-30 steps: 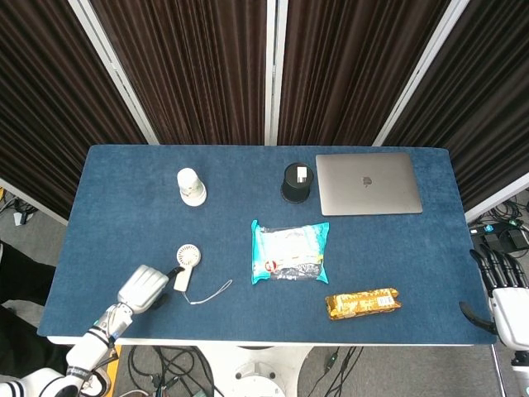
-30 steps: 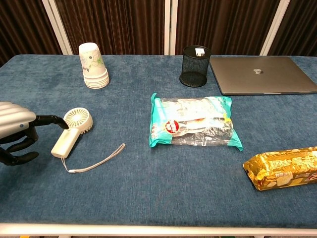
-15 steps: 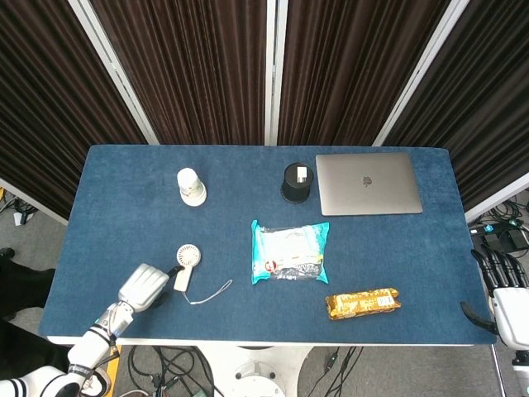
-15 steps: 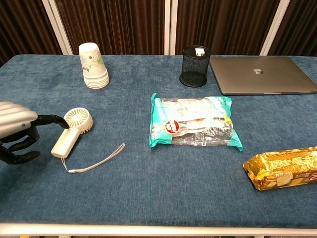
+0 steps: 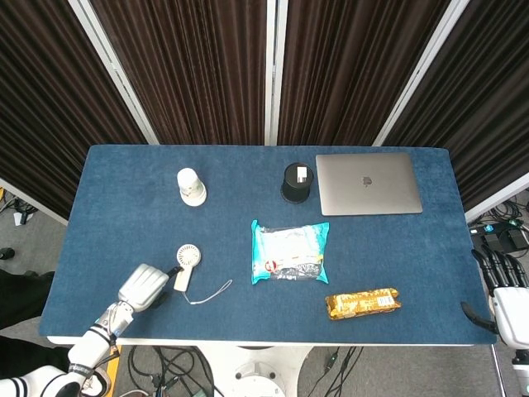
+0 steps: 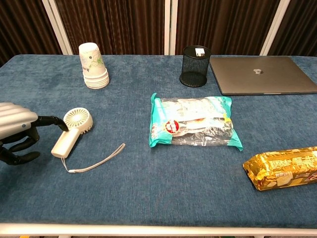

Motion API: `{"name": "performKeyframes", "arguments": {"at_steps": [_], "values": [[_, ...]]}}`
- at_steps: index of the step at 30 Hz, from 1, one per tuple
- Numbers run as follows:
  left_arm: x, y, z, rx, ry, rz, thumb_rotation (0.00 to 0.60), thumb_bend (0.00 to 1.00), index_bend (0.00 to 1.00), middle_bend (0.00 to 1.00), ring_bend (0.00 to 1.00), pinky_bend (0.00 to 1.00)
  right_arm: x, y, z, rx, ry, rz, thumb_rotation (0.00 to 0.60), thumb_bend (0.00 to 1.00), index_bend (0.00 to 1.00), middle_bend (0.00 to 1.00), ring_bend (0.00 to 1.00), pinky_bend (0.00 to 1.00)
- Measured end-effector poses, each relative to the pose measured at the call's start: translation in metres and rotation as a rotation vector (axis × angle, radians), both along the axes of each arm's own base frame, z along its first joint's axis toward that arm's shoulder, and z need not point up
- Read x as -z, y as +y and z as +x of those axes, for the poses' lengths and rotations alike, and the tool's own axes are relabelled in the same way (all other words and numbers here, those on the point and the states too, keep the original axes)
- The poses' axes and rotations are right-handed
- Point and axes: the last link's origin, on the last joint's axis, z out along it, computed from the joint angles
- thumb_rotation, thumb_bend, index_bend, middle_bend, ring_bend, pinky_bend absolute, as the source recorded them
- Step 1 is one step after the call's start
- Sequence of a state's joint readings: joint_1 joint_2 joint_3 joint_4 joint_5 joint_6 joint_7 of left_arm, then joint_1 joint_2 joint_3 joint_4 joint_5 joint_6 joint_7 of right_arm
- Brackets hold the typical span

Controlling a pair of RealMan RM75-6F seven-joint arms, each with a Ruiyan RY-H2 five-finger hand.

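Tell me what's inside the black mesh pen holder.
The black mesh pen holder stands upside down, with a small white label on its upturned base. Its inside cannot be made out.

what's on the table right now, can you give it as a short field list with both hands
left hand: at the table's left edge, a fingertip at the handheld fan, nothing gripped
right hand: off the table's right edge, fingers apart, holding nothing
fan: white, lying flat, wrist strap trailing right
centre: teal snack bag
front right: gold biscuit pack
back: paper cup stack, black mesh pen holder, closed laptop
surface: blue table
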State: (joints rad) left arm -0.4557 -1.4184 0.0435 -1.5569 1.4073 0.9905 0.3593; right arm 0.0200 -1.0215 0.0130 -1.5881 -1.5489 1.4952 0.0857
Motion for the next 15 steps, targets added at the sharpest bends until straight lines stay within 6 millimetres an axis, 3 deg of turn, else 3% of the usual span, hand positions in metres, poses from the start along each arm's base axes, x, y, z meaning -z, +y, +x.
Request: {"name": "performKeyframes", "arguments": {"at_steps": [15], "values": [[0.0010, 0.0009, 0.0007, 0.002, -0.005, 0.003, 0.600, 0.41, 0.20, 0.82, 0.86, 0.82, 0.0008, -0.0007, -0.0020, 0.011, 0.001, 0.005, 0.600, 0.15, 0.00, 0.00, 0.00, 0.00]]}}
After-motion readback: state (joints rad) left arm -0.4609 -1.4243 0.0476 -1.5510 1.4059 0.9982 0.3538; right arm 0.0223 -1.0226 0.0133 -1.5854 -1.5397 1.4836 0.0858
